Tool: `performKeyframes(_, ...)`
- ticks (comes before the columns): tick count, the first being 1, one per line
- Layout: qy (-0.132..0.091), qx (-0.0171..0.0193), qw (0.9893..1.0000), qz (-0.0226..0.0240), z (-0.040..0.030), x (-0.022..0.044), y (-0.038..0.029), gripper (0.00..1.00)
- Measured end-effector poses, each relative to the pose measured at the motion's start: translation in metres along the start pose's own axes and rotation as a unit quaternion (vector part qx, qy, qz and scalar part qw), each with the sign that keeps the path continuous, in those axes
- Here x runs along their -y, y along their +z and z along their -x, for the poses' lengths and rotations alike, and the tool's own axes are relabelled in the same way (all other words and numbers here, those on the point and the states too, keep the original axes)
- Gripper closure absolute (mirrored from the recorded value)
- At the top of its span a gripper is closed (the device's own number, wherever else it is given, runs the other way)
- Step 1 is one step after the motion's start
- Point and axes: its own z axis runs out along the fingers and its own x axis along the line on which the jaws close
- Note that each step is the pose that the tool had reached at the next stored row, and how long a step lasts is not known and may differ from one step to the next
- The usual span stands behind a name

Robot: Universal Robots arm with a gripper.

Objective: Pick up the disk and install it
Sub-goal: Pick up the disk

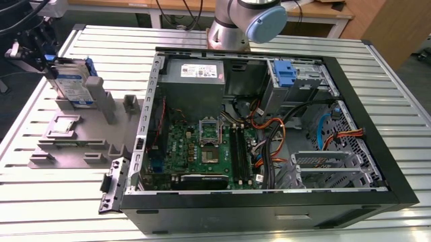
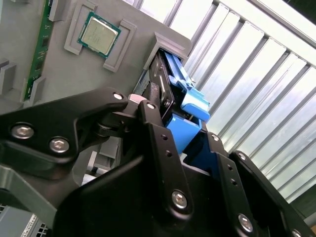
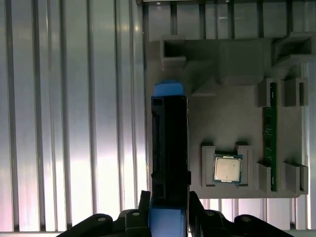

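The disk (image 1: 72, 83) stands on edge at the far end of the grey fixture (image 1: 88, 146), at the exterior view's left, its white-and-blue label facing the camera and its blue bracket (image 2: 185, 91) round its edges. My gripper (image 1: 48, 64) is at its upper end with a black finger on each flat side, shut on it. In the first wrist view the disk (image 3: 169, 143) runs edge-on between the fingertips (image 3: 144, 201), and the gripper (image 3: 168, 201) straddles it. The second wrist view has the gripper (image 2: 180, 121) clamped across the bracket.
The open computer case (image 1: 350, 126) lies at the exterior view's right, with a motherboard (image 1: 209, 151), a power-supply box (image 1: 195, 73) and a blue caddy (image 1: 286, 75) in a drive bay. On the fixture sit a processor chip (image 3: 227, 169) and a green memory stick (image 3: 269, 148). Ribbed metal table (image 1: 40, 201) all round.
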Motion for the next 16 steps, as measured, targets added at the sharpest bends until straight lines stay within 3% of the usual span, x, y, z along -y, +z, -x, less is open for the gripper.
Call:
performKeyframes(1, 0.000, 0.0001, 1.0000, 0.0000, 0.0000, 0.0000, 0.0000, 0.55)
performKeyframes(2, 0.000, 0.0001, 1.0000, 0.0000, 0.0000, 0.0000, 0.0000, 0.62)
performKeyframes(16, 0.000, 0.0009, 1.0000, 0.0000, 0.0000, 0.0000, 0.0000, 0.63)
